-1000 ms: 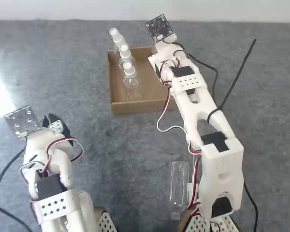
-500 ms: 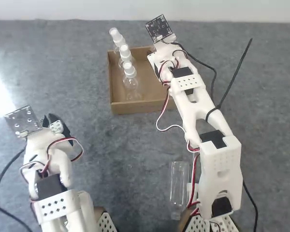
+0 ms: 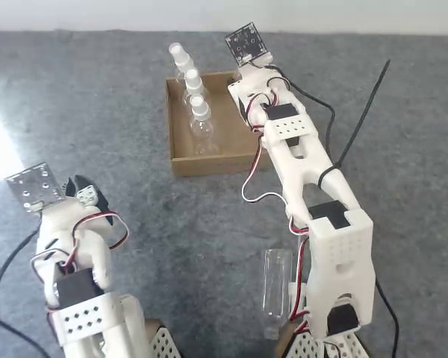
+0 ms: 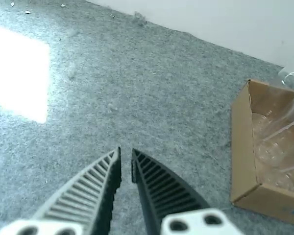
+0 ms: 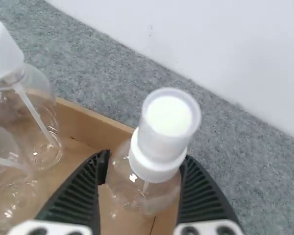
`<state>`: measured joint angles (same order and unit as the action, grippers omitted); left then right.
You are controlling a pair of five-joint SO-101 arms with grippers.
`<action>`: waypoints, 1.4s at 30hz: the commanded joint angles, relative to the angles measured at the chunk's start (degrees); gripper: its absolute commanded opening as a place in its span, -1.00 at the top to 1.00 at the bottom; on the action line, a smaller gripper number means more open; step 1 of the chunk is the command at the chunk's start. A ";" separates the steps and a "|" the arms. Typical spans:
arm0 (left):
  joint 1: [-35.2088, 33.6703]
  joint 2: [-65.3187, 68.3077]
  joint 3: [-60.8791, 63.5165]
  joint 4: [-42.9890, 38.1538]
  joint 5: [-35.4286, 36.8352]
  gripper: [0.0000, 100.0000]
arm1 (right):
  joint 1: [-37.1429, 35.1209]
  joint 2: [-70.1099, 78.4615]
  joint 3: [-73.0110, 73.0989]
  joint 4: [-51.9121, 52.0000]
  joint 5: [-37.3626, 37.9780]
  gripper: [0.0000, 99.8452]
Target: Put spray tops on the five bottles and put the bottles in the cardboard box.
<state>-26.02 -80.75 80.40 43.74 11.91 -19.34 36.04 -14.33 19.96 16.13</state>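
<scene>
High view shows the cardboard box (image 3: 213, 164) at the far middle of the grey table (image 3: 104, 104), close to the white wall behind. A wide stretch of bare surface lies between its front wall and the two arm bases. Three spray-topped bottles (image 3: 201, 119) stand in a row along the box's left side, and the right arm reaches over its right side.

Right wrist view has the right gripper (image 5: 142, 164) closed in a grip. Its fingers press on either side of a fourth capped bottle (image 5: 159, 147), which stands upright by the box's far right corner.

A topless clear bottle (image 3: 276, 287) sits just beside the right arm's base.

The left gripper (image 4: 126, 154) hangs over open table well left of the box, its fingers almost together with only a thin slit between them, holding nothing.
</scene>
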 commanded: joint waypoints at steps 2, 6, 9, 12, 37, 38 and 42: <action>0.09 -0.70 -0.31 -1.85 -0.70 0.92 | 0.13 1.98 1.14 0.40 -0.44 0.93; 0.09 -0.70 -0.22 -1.85 -0.70 0.92 | 0.13 2.15 1.14 0.48 -0.44 0.77; 0.09 -0.70 -0.22 -1.85 -0.70 0.92 | 0.13 2.33 1.14 0.48 -0.44 0.69; 0.09 -0.70 -0.22 -1.85 -0.70 0.92 | 0.13 2.33 1.14 0.48 -0.44 0.68; 0.09 -0.70 0.13 -1.85 -0.70 0.92 | 0.04 1.89 1.23 2.15 -0.35 0.52; 0.09 -0.70 0.13 -1.85 -0.70 0.92 | 0.04 1.89 1.23 2.15 -0.35 0.52; 0.09 -0.70 0.13 -1.85 -0.70 0.92 | -0.04 1.89 1.32 2.24 -0.35 0.46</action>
<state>-26.02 -80.75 81.10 43.74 11.91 -19.43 39.91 -11.96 21.71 16.22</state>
